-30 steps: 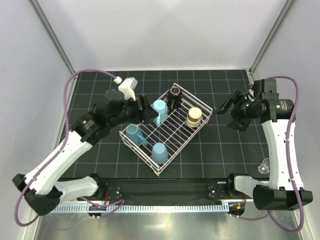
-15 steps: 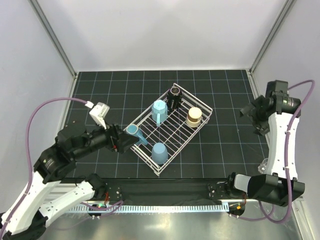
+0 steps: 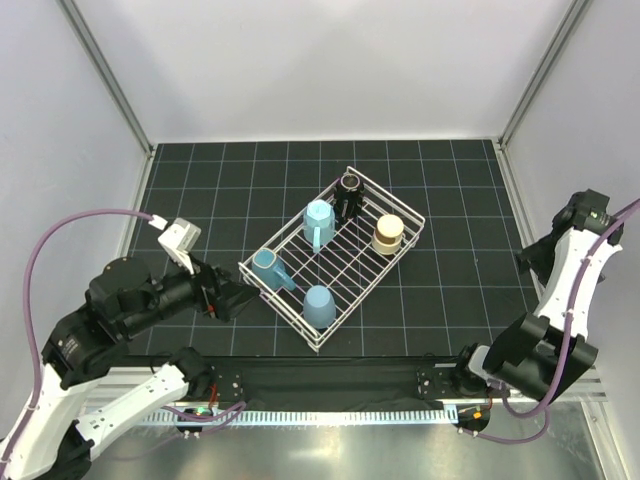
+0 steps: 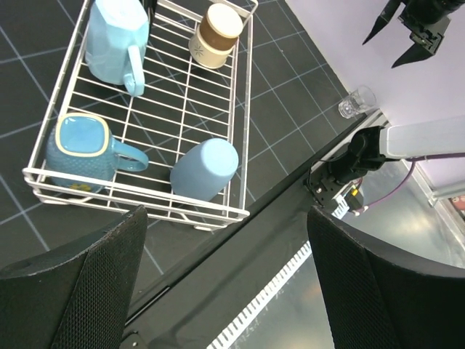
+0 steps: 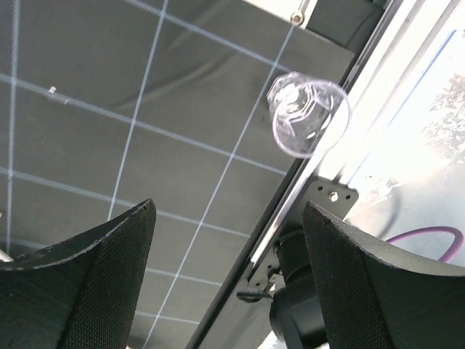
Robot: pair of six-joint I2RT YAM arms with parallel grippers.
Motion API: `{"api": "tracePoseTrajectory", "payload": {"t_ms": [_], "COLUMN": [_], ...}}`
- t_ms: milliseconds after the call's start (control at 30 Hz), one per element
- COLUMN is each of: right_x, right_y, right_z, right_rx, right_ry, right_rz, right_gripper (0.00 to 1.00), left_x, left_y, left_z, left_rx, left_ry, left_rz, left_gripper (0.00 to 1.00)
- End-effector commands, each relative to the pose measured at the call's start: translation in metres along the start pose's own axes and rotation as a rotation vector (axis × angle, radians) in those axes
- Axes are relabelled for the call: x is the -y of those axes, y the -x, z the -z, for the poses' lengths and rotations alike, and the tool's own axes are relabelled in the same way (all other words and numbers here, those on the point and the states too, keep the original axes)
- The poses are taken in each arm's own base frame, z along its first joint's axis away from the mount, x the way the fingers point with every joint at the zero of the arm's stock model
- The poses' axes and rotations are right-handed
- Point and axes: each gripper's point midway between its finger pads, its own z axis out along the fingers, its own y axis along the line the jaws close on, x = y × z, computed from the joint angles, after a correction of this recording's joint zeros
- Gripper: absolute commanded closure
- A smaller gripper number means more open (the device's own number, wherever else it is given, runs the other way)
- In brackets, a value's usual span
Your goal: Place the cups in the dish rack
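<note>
Counted five cups already in the dish rack (image 3: pixel 370 283): blue handled mug (image 3: pixel 266 266), light blue tumbler (image 3: pixel 319 305), pale blue handled mug (image 3: pixel 318 222), beige cup (image 3: pixel 387 233), small dark cup (image 3: pixel 349 190). Found one left out: clear glass cup (image 5: pixel 309 114), standing mouth-up on the black gridded mat (image 5: pixel 87 145) at the table's near-right corner, just beside the bright edge strip (image 5: pixel 363 167), well apart from the rack. Could not pick it out in the top view; probably hidden behind the right arm (image 3: pixel 565 290) there.

Logged right gripper (image 5: pixel 229 211) above that corner, looking down, fingers (image 5: pixel 94 283) spread wide, holding nothing. From the wrist view, placed the glass ahead of the fingertips and off toward the right-hand finger, not between them; long axis vertical, pointing nearly back at the camera. Judged the right arm far the nearer.

Logged left gripper (image 4: pixel 225 218) hovering off the rack's near-left side, fingers (image 4: pixel 73 291) likewise wide apart and empty, with the glass far across the table in that view.

Next step, by judgement: shift over the glass, descend, close across its wall. Little room on the edge side, so some risk of nudging the glass off the mat or clipping the strip. Expect light, slick, easily tipped. Open grid in the rack's middle for setting down
</note>
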Motion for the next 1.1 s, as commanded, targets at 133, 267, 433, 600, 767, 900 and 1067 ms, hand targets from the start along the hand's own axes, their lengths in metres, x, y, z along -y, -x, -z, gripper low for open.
{"api": "tracePoseTrajectory", "payload": {"t_ms": [133,267,433,600,767,900,1067], "right_x": [0.010,-0.004,-0.009,0.001,0.007,0.008,0.012], "right_y": [0.011,0.013,0.015,0.007,-0.010,-0.016,-0.013], "right_z": [-0.029,-0.045,-0.065,-0.076,-0.094,-0.103,-0.109], "right_rx": [0.020,0.013,-0.008,-0.010,-0.049,-0.070,-0.056], "right_ry": [-0.084,-0.034,-0.055,-0.102,-0.114,-0.124,-0.143], "right_rz": [-0.034,-0.021,-0.019,-0.021,-0.039,-0.051,-0.052], "right_gripper": [0.22,0.25,0.27,0.27,0.28,0.30,0.33], "left_x": [-0.007,-0.007,-0.007,-0.011,-0.014,-0.015,-0.016], "left_y": [0.013,0.017,0.021,0.020,0.018,0.020,0.018], "left_z": [0.017,0.018,0.017,0.015,0.009,0.006,0.003], "left_rx": [0.026,0.025,0.000,-0.017,-0.041,-0.051,-0.065], "left_ry": [0.060,0.064,0.078,0.100,0.109,0.114,0.119], "left_rz": [-0.066,-0.086,-0.119,-0.139,-0.155,-0.165,-0.167], "left_gripper": [0.11,0.10,0.10,0.10,0.10,0.10,0.10]}}
